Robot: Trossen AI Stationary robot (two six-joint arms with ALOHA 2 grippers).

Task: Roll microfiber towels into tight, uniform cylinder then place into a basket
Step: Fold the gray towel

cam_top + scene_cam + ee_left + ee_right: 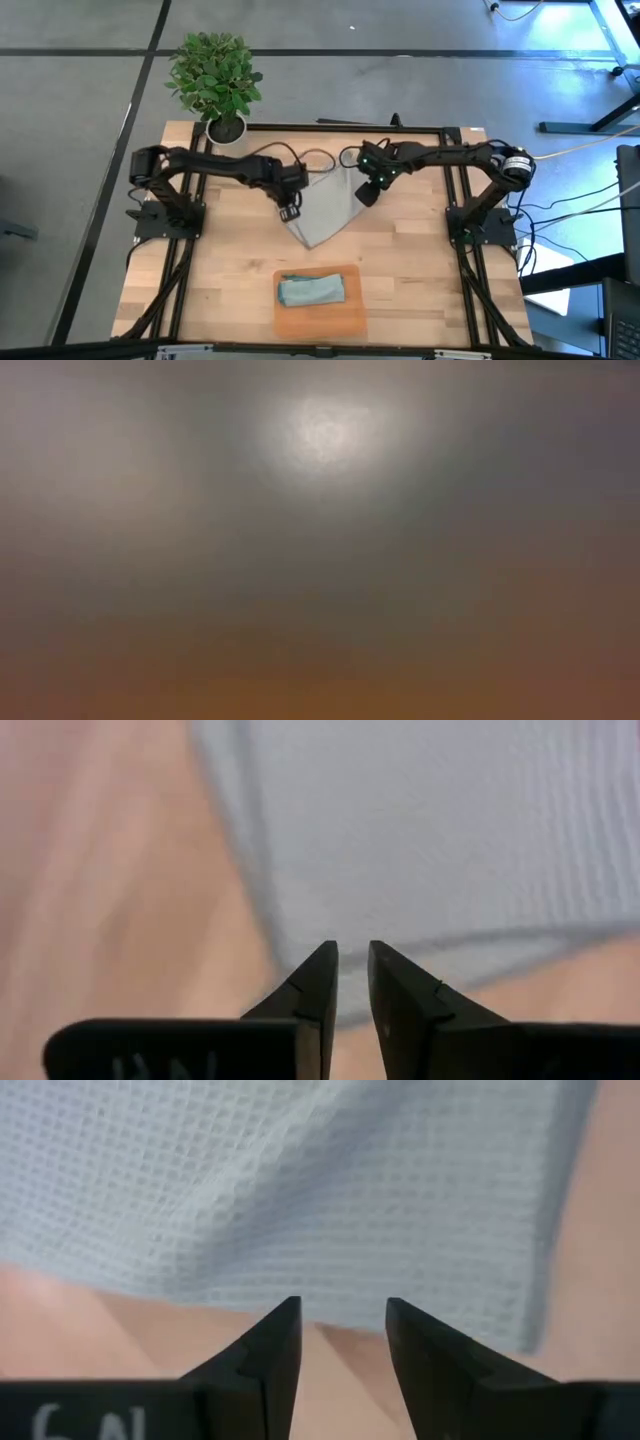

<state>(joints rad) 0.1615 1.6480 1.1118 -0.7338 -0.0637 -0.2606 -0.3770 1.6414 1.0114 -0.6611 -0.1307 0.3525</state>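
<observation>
Grey towel (325,208) lies mid-table; my left gripper (353,982) and right gripper (343,1342) hover slightly parted at its edges, ready to pinch.

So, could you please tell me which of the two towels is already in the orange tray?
The pale blue-teal towel, bunched up inside the orange tray near the table's front edge. The light grey towel lies spread on the table between both arms.

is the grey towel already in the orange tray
No, the grey towel lies spread on the table between both grippers, while the orange tray holds only the teal towel.
</observation>
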